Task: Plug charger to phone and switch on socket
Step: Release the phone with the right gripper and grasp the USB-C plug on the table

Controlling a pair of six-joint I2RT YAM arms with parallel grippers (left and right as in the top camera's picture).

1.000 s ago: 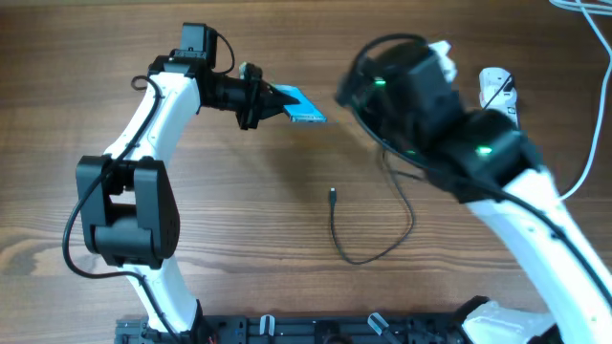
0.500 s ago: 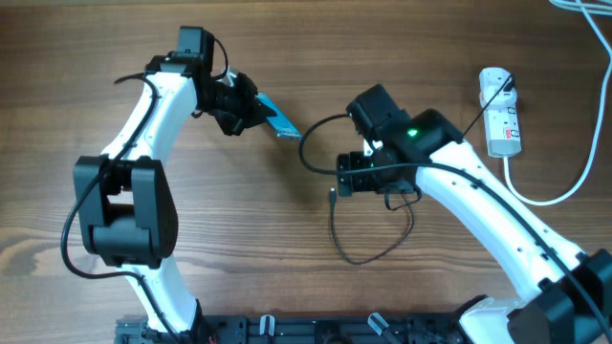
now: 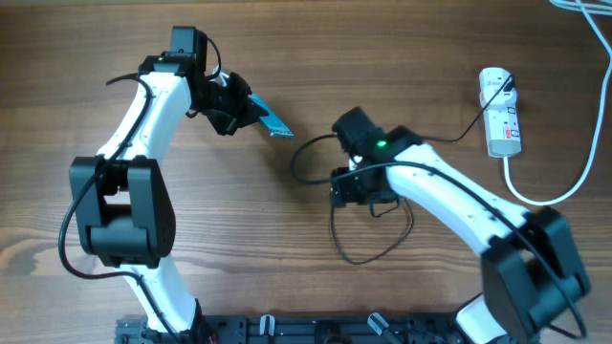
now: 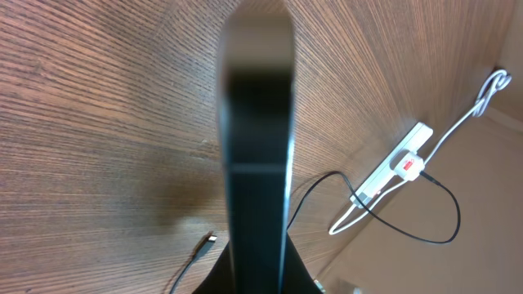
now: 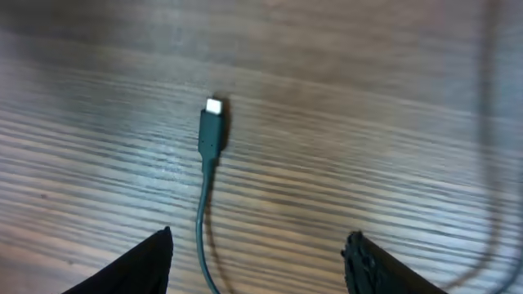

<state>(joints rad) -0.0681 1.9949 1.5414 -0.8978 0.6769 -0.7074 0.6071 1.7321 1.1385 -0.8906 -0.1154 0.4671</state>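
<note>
My left gripper (image 3: 245,109) is shut on the phone (image 3: 273,123) and holds it tilted above the table at the back left. In the left wrist view the phone (image 4: 257,139) shows edge-on as a dark bar. The charger (image 3: 371,255) is a thin black cable looping across the table middle. My right gripper (image 3: 342,188) hovers over its plug end. In the right wrist view the plug tip (image 5: 212,131) lies flat on the wood. Its cable runs back between my open fingers (image 5: 145,263), nearer the left one, touching neither. The white socket (image 3: 501,117) lies at the far right.
A thick white cord (image 3: 574,177) curves from the socket along the right edge. The socket (image 4: 402,160) and the charger tip (image 4: 210,240) also show in the left wrist view. Bare wood surrounds the cable loop.
My right arm swung left and down from the far side to over the charger's plug end, its jaws narrowing. My left gripper drew the phone slightly toward me and left.
</note>
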